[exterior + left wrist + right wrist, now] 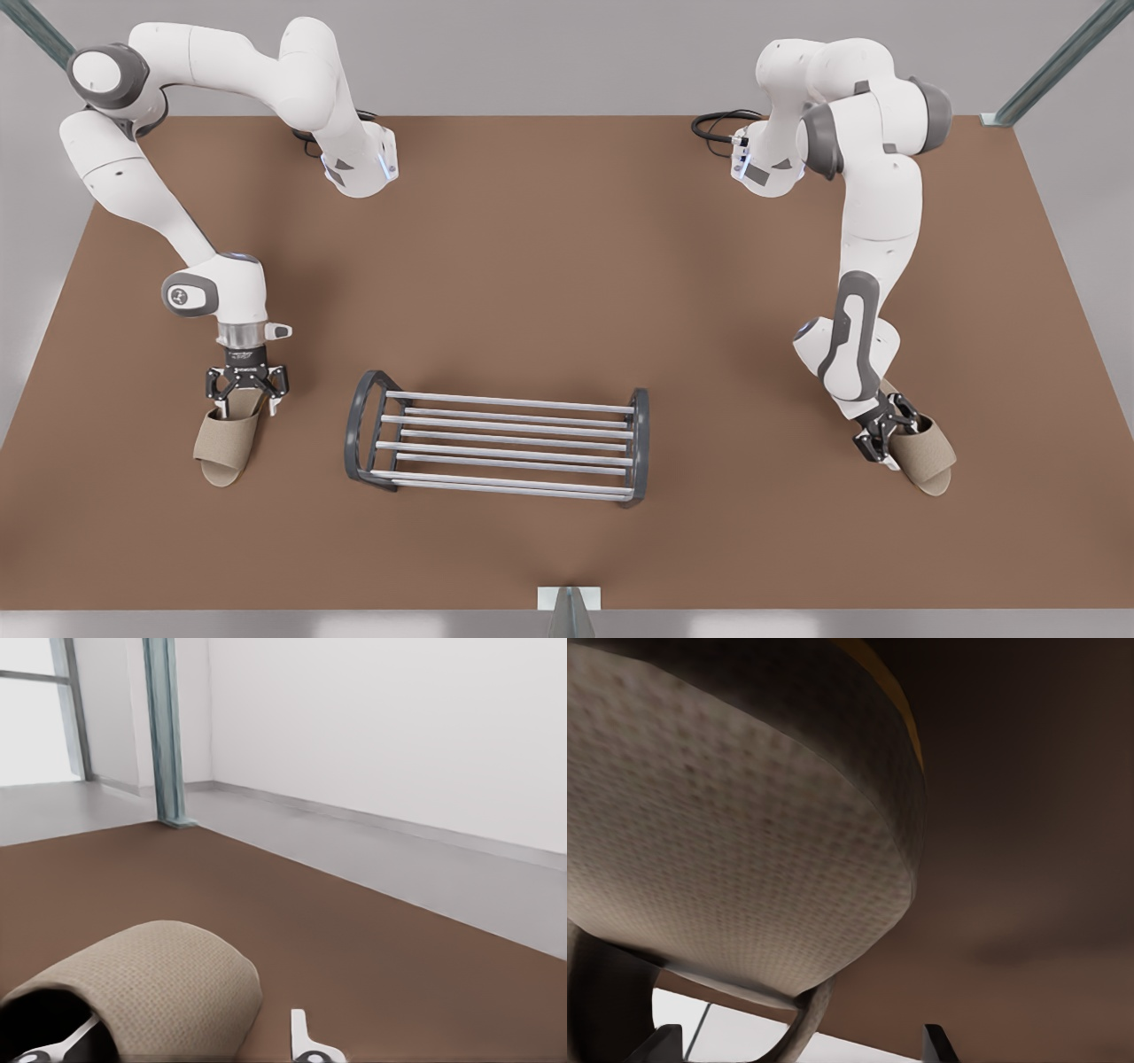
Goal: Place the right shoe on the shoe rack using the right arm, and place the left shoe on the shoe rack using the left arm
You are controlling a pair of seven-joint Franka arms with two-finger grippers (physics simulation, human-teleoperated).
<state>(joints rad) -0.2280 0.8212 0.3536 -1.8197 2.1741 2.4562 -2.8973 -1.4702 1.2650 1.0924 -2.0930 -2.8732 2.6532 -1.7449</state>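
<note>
Right shoe (226, 447) and left shoe (926, 456) lay on the worktop (567, 266), flanking the shoe rack (500, 434). The right pincer (241, 400) and left pincer (881, 434) were both spread around the straps - nothing clamped. My worry was the tilted left one - a shallow bite on soft fabric could slip.

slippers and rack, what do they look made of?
Right shoe and left shoe: beige woven fabric, matte; coarse weave shows up close. Shoe rack bars: probably metal, silvery with a sheen; end frames dark grey, plastic or coated metal. Right gripper and left gripper each sit at their shoe.
</note>
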